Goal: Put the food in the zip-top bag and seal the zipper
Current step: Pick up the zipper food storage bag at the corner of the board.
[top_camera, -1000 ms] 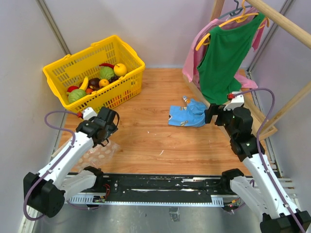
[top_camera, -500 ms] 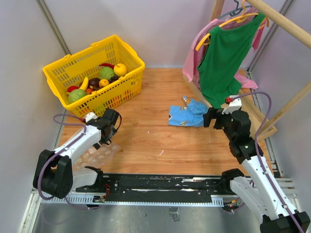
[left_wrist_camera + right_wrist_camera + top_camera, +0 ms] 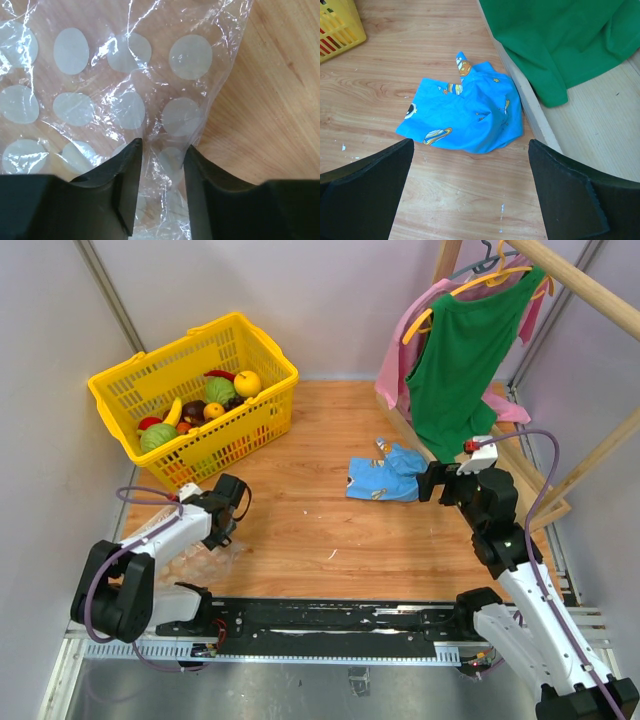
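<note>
- Pale walls enclose a wooden table (image 3: 330, 530). At the far right, a wooden rack (image 3: 590, 285) carries a green shirt (image 3: 460, 350) and a pink garment (image 3: 398, 365) on hangers.
- The food (image 3: 200, 405) is piled in a yellow mesh basket (image 3: 235, 435) at the far left. It includes a green cabbage (image 3: 219, 390), a banana (image 3: 174, 411), an orange (image 3: 213, 411) and a dark purple fruit (image 3: 193, 410).
- At the near left, the left gripper (image 3: 164, 146) is low over a crinkled clear plastic sheet (image 3: 100, 100) with pale round patches. Its jaws stand a narrow gap apart with film lying between them, not clamped.
- I cannot tell whether that plastic is a bag or a tray.
- The right gripper (image 3: 471, 143) is spread wide and holds nothing. It hovers just to the right of a crumpled blue cloth (image 3: 465, 110) at centre right.
- The cloth's print shows ringed planets and stars; no words can be made out.
</note>
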`<action>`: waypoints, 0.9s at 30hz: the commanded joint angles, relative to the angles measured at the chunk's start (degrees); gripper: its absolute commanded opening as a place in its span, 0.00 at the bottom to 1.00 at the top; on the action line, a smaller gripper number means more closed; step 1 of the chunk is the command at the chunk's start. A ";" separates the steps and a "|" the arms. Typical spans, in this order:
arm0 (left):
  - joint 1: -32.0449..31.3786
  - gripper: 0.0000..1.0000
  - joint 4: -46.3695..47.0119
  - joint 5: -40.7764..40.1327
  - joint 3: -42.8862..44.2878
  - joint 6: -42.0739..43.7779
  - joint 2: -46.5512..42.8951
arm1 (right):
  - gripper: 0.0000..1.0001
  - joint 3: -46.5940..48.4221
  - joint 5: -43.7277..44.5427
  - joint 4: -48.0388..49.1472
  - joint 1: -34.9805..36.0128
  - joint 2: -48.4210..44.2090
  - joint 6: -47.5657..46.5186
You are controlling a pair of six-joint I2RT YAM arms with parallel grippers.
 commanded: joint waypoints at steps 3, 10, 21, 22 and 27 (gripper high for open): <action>0.40 0.24 2.24 2.01 -1.98 1.49 -1.98 | 0.98 -0.05 -1.08 1.25 1.34 -0.66 0.20; 0.42 0.00 2.38 7.79 -3.04 5.77 -8.80 | 0.98 0.74 -1.31 0.55 1.34 -0.01 1.24; -9.35 0.00 4.23 15.13 0.43 12.01 -19.22 | 0.98 5.02 -2.39 -2.53 1.37 3.09 3.69; -10.66 0.00 5.00 15.21 0.87 12.75 -19.99 | 0.98 5.45 -2.53 -3.00 1.38 3.58 4.14; -15.51 0.01 10.24 15.94 2.46 19.04 -24.27 | 0.98 7.41 -4.62 -4.60 1.32 5.37 5.87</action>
